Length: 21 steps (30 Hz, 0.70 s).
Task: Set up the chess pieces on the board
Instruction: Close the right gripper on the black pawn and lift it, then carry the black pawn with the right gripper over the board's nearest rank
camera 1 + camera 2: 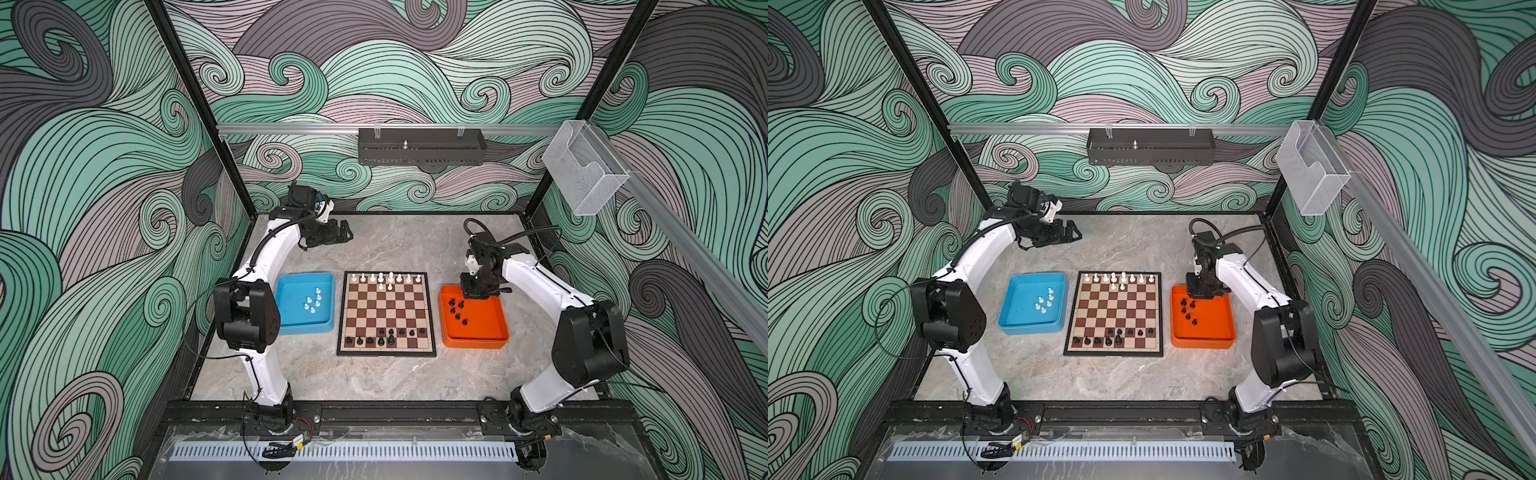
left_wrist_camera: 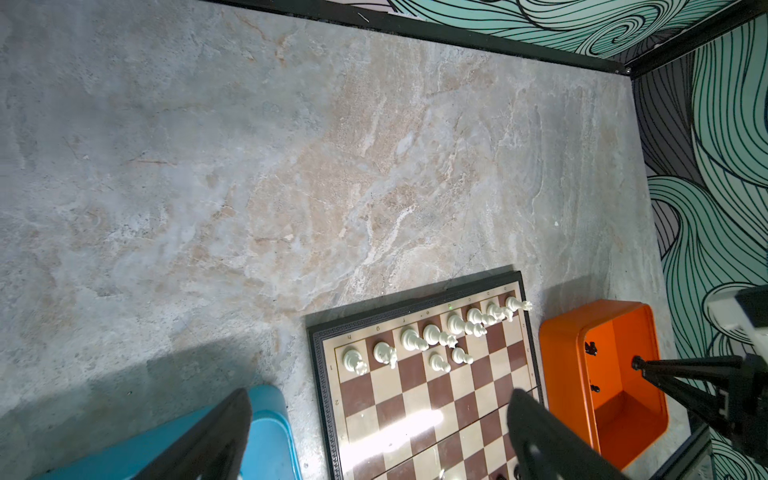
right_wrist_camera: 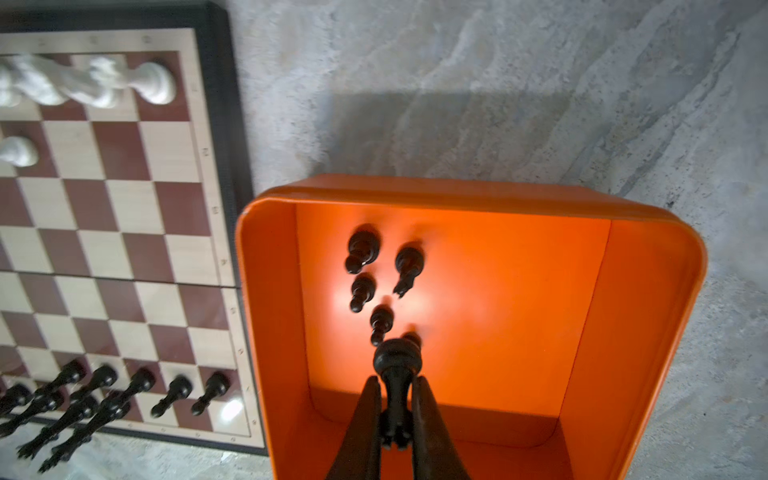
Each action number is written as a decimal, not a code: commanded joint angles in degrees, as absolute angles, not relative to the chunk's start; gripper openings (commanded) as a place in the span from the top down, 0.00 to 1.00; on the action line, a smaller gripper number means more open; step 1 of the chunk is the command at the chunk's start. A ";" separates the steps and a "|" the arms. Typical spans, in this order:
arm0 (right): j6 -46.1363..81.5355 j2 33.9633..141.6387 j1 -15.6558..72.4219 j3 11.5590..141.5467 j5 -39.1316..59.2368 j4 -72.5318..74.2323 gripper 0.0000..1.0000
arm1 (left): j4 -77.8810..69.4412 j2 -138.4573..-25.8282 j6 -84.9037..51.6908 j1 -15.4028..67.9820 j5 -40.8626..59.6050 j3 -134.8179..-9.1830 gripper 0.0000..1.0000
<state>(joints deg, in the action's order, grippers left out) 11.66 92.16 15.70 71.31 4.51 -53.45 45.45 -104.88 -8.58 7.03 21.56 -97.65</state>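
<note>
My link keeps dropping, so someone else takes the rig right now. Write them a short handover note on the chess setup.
Left pincer: open, empty, raised at the back, left of the board.
Right pincer: shut on a black piece over the orange tray.
Done: white back row, two white pawns, some black pieces on the near rows.
Left: the held piece, loose white pieces in the blue tray, loose black pieces in the orange tray.

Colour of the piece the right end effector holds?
Black piece, best in the right wrist view.
</note>
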 commanded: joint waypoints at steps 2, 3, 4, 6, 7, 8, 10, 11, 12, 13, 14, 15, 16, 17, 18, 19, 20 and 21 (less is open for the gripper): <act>11.38 89.81 19.48 73.53 4.59 -58.17 0.85 | 46.49 -101.31 -7.78 7.46 18.76 -95.71 0.02; 11.71 89.44 20.79 73.72 4.64 -58.43 0.85 | 46.63 -100.79 -7.81 7.46 18.43 -95.06 0.02; 12.05 89.13 21.88 73.80 4.73 -58.60 0.85 | 46.58 -100.24 -7.81 7.43 18.25 -94.48 0.02; 12.97 88.44 24.76 73.83 4.76 -58.98 0.85 | 46.94 -99.08 -7.89 7.47 18.28 -93.25 0.02; 13.61 88.20 25.91 73.71 4.83 -59.07 0.85 | 47.17 -98.51 -7.89 7.47 18.28 -92.79 0.02; 14.23 87.96 27.57 73.59 4.80 -59.17 0.85 | 47.49 -97.88 -7.97 7.42 18.19 -92.23 0.02; 15.59 87.35 30.35 72.95 4.75 -59.18 0.85 | 47.96 -96.60 -8.21 7.46 18.19 -91.15 0.02; 16.33 87.03 31.95 72.60 4.44 -59.16 0.85 | 48.09 -95.80 -8.41 7.47 18.19 -90.48 0.02; 16.87 86.72 33.23 72.28 4.18 -59.10 0.85 | 48.16 -95.19 -8.44 7.47 18.20 -89.84 0.02; 17.62 86.47 34.66 71.80 3.80 -59.08 0.85 | 48.24 -94.35 -8.52 7.47 18.03 -89.06 0.02; 18.35 86.14 36.13 71.34 3.47 -58.92 0.85 | 48.33 -93.63 -8.53 7.47 17.72 -88.30 0.02; 18.87 85.96 37.22 70.88 3.35 -58.66 0.85 | 48.42 -93.00 -8.53 7.47 17.46 -87.71 0.02; 19.58 85.88 38.37 70.31 3.21 -58.41 0.85 | 48.51 -92.26 -8.53 7.47 17.11 -86.94 0.02; 20.21 85.91 39.34 69.63 3.27 -57.92 0.85 | 48.45 -91.50 -8.43 7.47 16.79 -86.31 0.02; 20.59 85.96 40.17 69.13 3.23 -57.49 0.85 | 48.36 -90.92 -8.37 7.47 16.54 -85.76 0.02; 20.96 86.18 40.87 68.47 3.18 -57.02 0.85 | 48.34 -90.39 -8.35 7.47 16.34 -85.16 0.02; 21.17 86.41 41.46 67.96 3.14 -56.51 0.85 | 48.42 -89.98 -8.26 7.47 16.26 -84.88 0.02; 21.30 86.63 42.04 67.43 3.04 -56.02 0.85 | 48.66 -89.68 -8.18 7.47 16.22 -84.70 0.02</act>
